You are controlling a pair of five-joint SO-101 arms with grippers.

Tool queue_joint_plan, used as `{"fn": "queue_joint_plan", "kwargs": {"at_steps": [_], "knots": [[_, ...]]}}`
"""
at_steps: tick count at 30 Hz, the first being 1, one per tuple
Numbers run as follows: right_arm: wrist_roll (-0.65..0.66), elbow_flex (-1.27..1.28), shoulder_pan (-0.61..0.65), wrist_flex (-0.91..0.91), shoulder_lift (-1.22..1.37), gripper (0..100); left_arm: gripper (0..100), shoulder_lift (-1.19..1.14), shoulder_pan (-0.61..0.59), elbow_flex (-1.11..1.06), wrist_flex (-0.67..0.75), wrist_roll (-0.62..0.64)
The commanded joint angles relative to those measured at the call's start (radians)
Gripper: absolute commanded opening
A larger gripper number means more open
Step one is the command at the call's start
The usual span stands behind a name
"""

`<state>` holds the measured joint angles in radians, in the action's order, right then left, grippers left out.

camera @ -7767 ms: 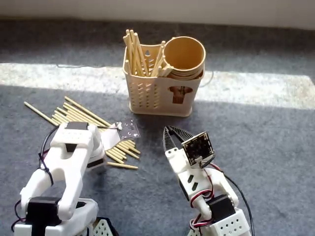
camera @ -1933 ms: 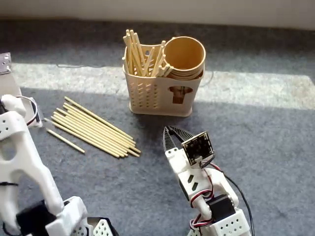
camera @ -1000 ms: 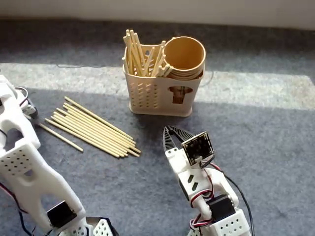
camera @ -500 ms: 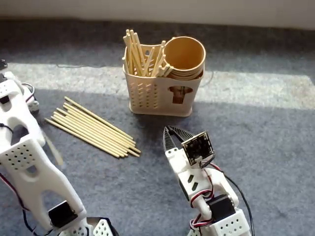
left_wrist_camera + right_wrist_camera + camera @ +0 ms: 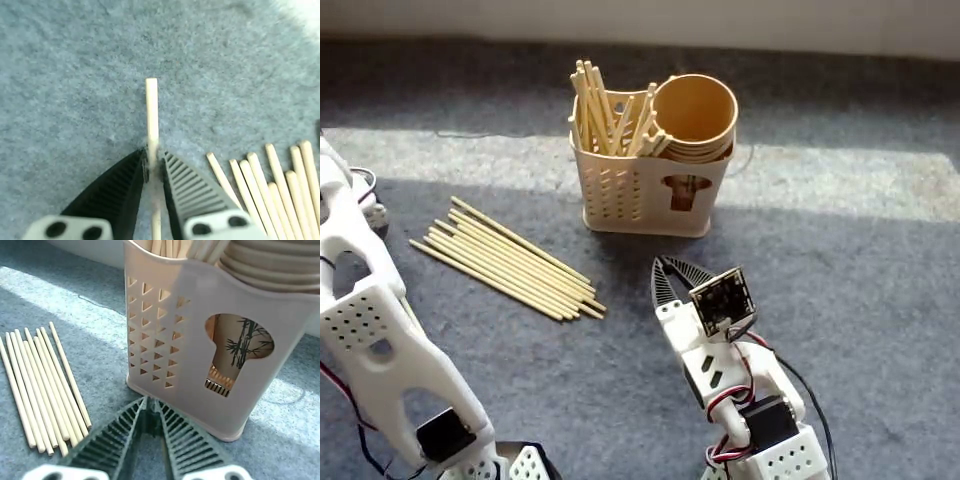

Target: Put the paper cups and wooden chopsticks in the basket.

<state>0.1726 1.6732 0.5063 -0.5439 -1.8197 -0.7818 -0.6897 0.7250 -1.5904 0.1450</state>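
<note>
- Gripping one chopstick [image 5: 151, 107], my left gripper [image 5: 153, 159] is clamped on it, the tip projecting ahead over the carpet [image 5: 70, 75].
- Loose sticks [image 5: 272, 175] lie just beside that gripper.
- My right gripper [image 5: 151, 410] is closed and empty; the basket [image 5: 195, 325] holding the cups [image 5: 260, 265] stands just ahead.
</note>
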Motion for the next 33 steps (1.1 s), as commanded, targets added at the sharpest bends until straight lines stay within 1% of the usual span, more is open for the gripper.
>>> {"fn": "queue_joint_plan", "kwargs": {"at_steps": [1, 8, 15, 20, 26, 33], "knots": [[0.0, 0.091, -0.012, 0.002, -0.007, 0.6, 0, 0.157, 0.041, 0.074, -0.074, 0.006], [0.0, 0.091, -0.012, 0.002, -0.007, 0.6, 0, 0.372, 0.117, 0.079, -0.152, 0.006], [0.0, 0.091, -0.012, 0.001, -0.007, 0.6, 0, 0.621, 0.234, 0.079, -0.15, 0.015], [0.0, 0.091, -0.012, 0.001, -0.007, 0.6, 0, 0.786, 0.343, 0.081, -0.141, 0.109], [0.0, 0.091, -0.012, 0.001, -0.007, 0.6, 0, 0.923, 0.498, 0.076, 0.028, 0.189], [0.0, 0.091, -0.012, 0.001, -0.007, 0.6, 0, 0.94, 0.647, 0.076, 0.206, 0.272]]}}
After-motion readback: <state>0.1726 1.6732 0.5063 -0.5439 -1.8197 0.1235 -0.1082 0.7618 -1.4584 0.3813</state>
